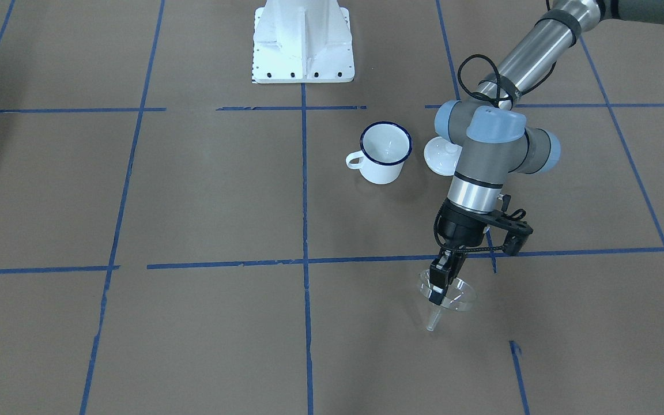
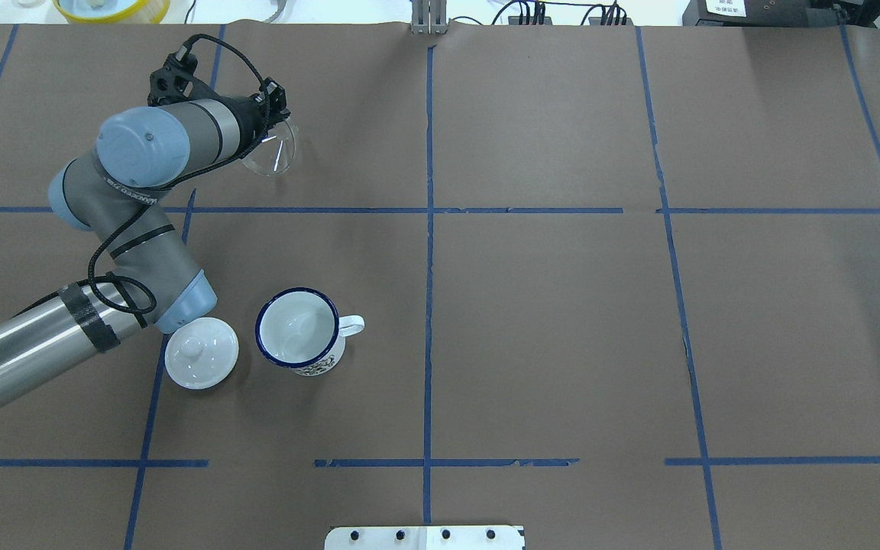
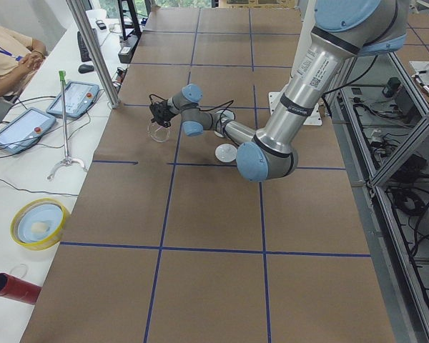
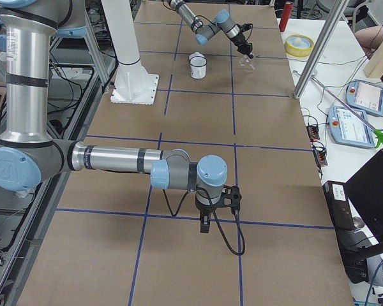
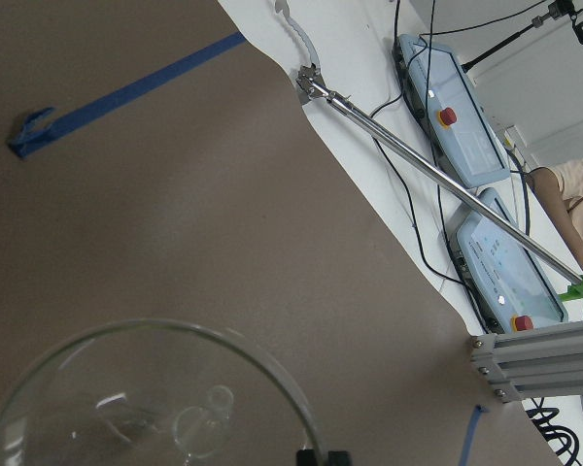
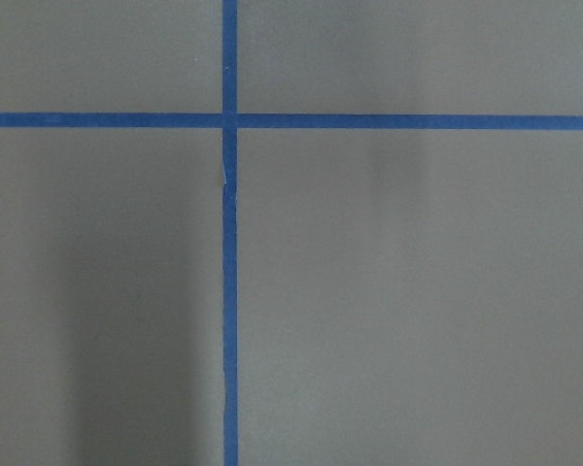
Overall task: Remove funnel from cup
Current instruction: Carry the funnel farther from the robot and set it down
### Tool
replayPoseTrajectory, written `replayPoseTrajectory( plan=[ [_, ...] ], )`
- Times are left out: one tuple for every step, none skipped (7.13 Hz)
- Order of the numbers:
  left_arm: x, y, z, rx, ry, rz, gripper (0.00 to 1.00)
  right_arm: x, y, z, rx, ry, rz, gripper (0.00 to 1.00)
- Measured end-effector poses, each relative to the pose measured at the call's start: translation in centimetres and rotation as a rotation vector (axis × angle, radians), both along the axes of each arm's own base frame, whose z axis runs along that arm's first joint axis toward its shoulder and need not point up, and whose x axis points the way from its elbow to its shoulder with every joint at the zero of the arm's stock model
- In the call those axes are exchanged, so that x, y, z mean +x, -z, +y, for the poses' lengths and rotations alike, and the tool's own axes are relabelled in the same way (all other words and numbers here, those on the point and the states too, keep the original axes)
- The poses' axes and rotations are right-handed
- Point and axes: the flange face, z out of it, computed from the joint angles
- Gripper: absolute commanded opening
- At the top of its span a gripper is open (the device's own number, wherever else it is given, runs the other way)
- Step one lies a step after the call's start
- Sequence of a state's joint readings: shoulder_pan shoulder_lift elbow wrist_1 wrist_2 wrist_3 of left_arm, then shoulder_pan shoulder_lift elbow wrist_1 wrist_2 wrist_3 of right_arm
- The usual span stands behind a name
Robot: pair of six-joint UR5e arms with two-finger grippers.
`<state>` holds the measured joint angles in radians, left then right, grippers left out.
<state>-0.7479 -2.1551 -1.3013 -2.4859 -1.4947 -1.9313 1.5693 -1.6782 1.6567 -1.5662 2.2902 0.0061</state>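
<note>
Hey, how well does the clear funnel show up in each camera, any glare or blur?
Front-facing view: the funnel is faint, mostly rim glints against the brown paper. Overhead view: a bright white streak shows inside its bowl. Left wrist view: rim sharp, bowl see-through. Both side views: too small for detail.

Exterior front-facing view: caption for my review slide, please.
Left gripper holds the funnel by its rim, well apart from the empty cup.
</note>
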Motion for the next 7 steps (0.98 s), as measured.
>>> replayPoseTrajectory(
  plan=[
    [0.1, 0.0, 0.2, 0.002, -0.004, 0.000, 0.81, 0.0, 0.0, 0.0, 0.000, 0.000, 0.000, 1.00],
    [0.1, 0.0, 0.3, 0.006, -0.007, -0.002, 0.84, 0.0, 0.0, 0.0, 0.000, 0.000, 0.000, 1.00],
    [-0.3, 0.4, 0.7, 0.014, -0.012, 0.002, 0.84, 0.0, 0.0, 0.0, 0.000, 0.000, 0.000, 1.00],
    [-0.9, 1.8, 1.5, 0.005, -0.034, 0.001, 0.84, 0.0, 0.0, 0.0, 0.000, 0.000, 0.000, 1.00],
    [-1.8, 3.8, 2.9, -0.038, -0.092, -0.022, 0.84, 0.0, 0.0, 0.0, 0.000, 0.000, 0.000, 1.00],
    [-3.4, 6.2, 5.2, -0.080, -0.157, -0.050, 0.96, 0.0, 0.0, 0.0, 0.000, 0.000, 0.000, 1.00],
    [-5.3, 8.0, 7.3, -0.106, -0.195, -0.079, 0.93, 0.0, 0.0, 0.0, 0.000, 0.000, 0.000, 1.00]
  ],
)
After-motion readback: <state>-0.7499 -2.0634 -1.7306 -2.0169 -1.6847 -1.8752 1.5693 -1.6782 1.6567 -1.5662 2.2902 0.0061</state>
